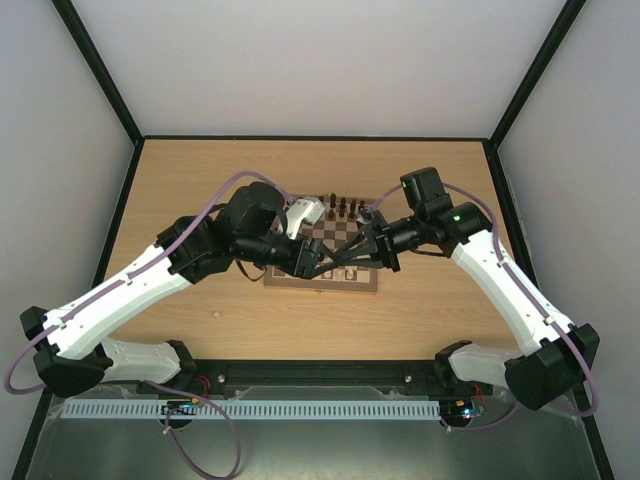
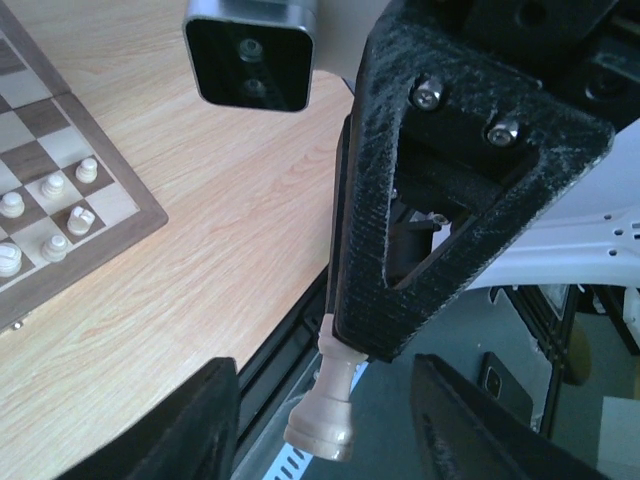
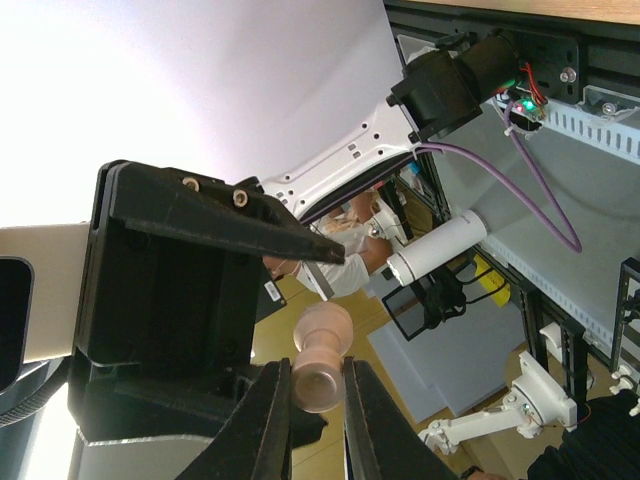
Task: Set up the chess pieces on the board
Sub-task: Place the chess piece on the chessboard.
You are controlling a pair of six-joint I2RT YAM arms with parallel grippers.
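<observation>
The board (image 1: 322,283) lies mid-table, with dark chess pieces (image 1: 340,207) in its far row. Pale pieces (image 2: 60,190) stand on its near rows in the left wrist view, on the board's corner (image 2: 135,212). Both grippers meet above the board. My right gripper (image 1: 347,254) (image 3: 318,410) is shut on a pale rook-like piece (image 3: 320,365), gripping its top end. In the left wrist view that piece (image 2: 328,405) hangs from the right gripper's black finger (image 2: 400,250). My left gripper (image 1: 318,263) (image 2: 325,425) is open, its fingers (image 2: 205,425) wide on either side of the piece, not touching it.
The plain light-wood tabletop (image 1: 200,180) surrounds the board. A black rail (image 1: 320,372) runs along the table's near edge by the arm bases. The right arm's wrist camera (image 2: 252,52) sits close above the left gripper. Purple cables loop off both arms.
</observation>
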